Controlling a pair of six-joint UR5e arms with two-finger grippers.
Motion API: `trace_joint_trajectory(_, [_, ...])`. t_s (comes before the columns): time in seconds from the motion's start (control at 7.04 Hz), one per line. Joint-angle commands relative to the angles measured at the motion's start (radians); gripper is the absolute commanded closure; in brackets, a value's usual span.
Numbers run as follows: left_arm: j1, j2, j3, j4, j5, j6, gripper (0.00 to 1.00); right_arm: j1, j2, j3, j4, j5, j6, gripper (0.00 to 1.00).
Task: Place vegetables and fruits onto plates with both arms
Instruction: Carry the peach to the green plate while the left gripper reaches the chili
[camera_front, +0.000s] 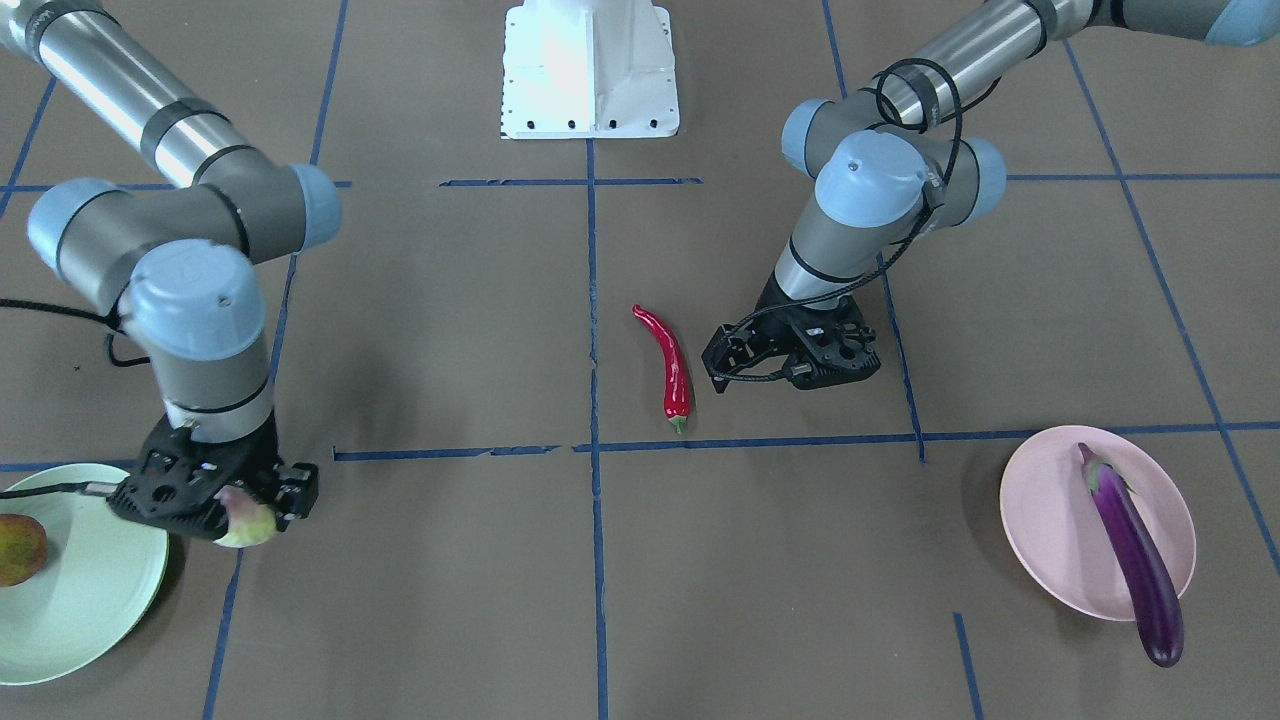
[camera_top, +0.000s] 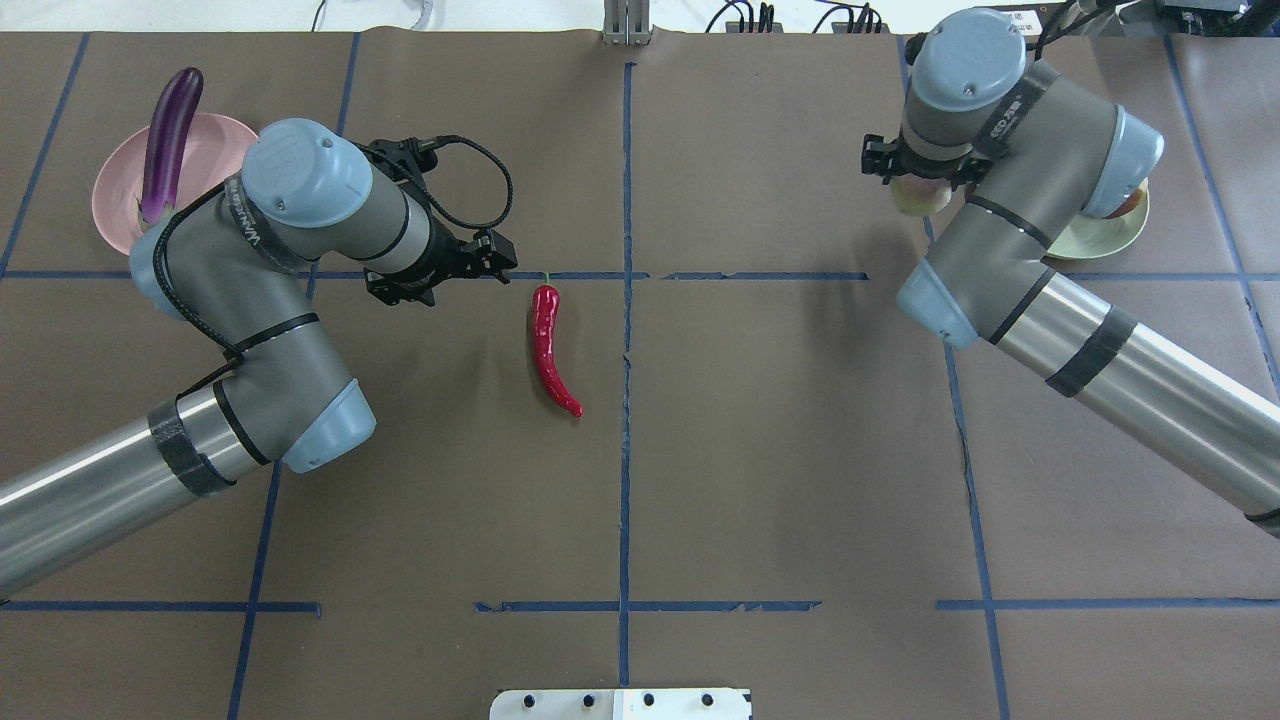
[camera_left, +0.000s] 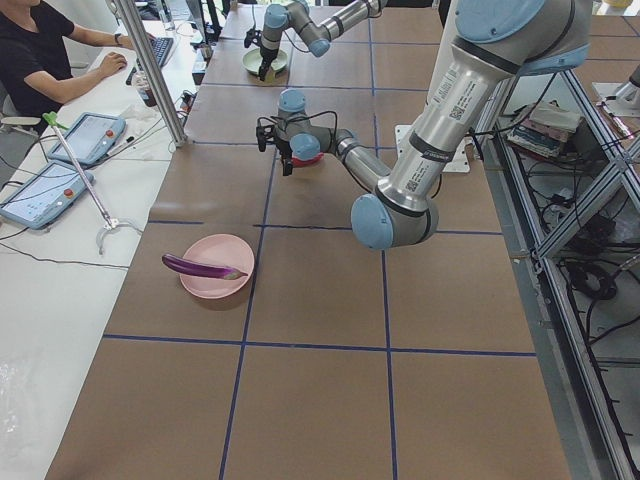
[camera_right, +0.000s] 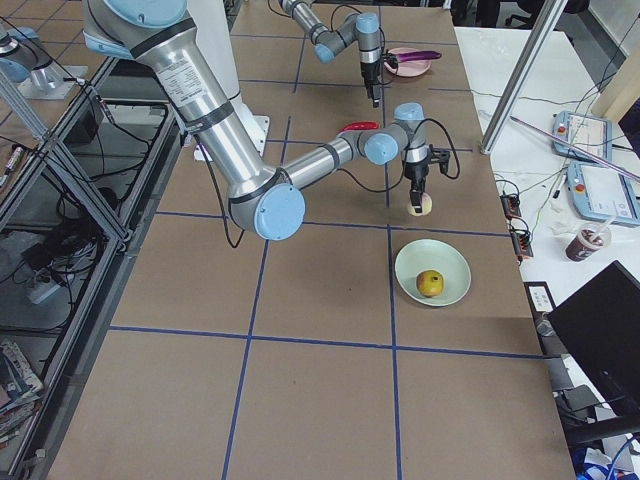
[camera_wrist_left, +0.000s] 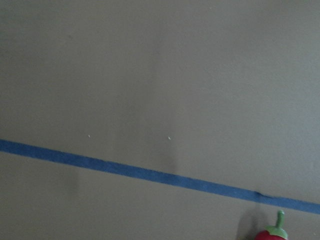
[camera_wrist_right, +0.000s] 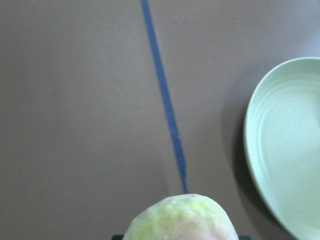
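Note:
My right gripper (camera_front: 215, 490) is shut on the pale green fruit with pink blush (camera_front: 247, 524) and holds it just beside the pale green plate (camera_front: 90, 590). In the right wrist view the fruit (camera_wrist_right: 180, 217) is left of the plate rim (camera_wrist_right: 280, 150). The yellow-green and red fruit (camera_front: 20, 548) lies on that plate. My left gripper (camera_front: 790, 355) hangs empty and looks open, just beside the red chili pepper (camera_front: 672, 365) on the table. The chili's green stem (camera_wrist_left: 276, 230) shows in the left wrist view. The purple eggplant (camera_front: 1135, 555) lies across the pale pink plate (camera_front: 1050, 520).
The white base block (camera_front: 590, 70) stands at the robot's side of the table. Blue tape lines (camera_front: 595, 300) cross the brown tabletop. An operator (camera_left: 40, 60) sits at a side desk with tablets (camera_left: 45, 190) beyond the table's far edge.

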Motion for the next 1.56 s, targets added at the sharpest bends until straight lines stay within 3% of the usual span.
trace_joint_trajectory(0.0, [0.060, -0.018, -0.001, 0.002, 0.044, -0.032, 0.00, 0.101, -0.017, -0.103, 0.058, -0.003, -0.085, 1.00])
trace_joint_trajectory(0.28, [0.134, -0.024, -0.001, 0.063, 0.096, -0.035, 0.00, 0.119, -0.032, -0.141, 0.084, -0.011, -0.087, 0.99])
trace_joint_trajectory(0.43, [0.145, -0.033, 0.005, 0.071, 0.096, -0.044, 0.00, 0.125, -0.043, -0.143, 0.092, -0.013, -0.087, 0.81])
trace_joint_trajectory(0.57, [0.153, -0.046, 0.013, 0.069, 0.098, -0.036, 0.00, 0.123, -0.044, -0.144, 0.091, -0.013, -0.087, 0.29])
trace_joint_trajectory(0.71, [0.153, -0.059, 0.022, 0.066, 0.101, -0.030, 0.01, 0.123, -0.055, -0.138, 0.095, -0.008, -0.115, 0.00])
trace_joint_trajectory(0.85, [0.153, -0.078, 0.026, 0.063, 0.169, 0.023, 0.03, 0.126, -0.057, -0.120, 0.101, -0.008, -0.142, 0.00])
trace_joint_trajectory(0.99, [0.153, -0.092, 0.049, 0.066, 0.181, 0.072, 0.10, 0.129, -0.057, -0.108, 0.101, -0.005, -0.147, 0.00])
trace_joint_trajectory(1.28, [0.156, -0.098, 0.098, 0.062, 0.181, 0.080, 0.28, 0.140, -0.075, -0.028, 0.098, 0.064, -0.149, 0.00])
trace_joint_trajectory(1.42, [0.156, -0.101, 0.099, 0.062, 0.181, 0.082, 0.45, 0.140, -0.083, 0.000, 0.097, 0.084, -0.146, 0.00])
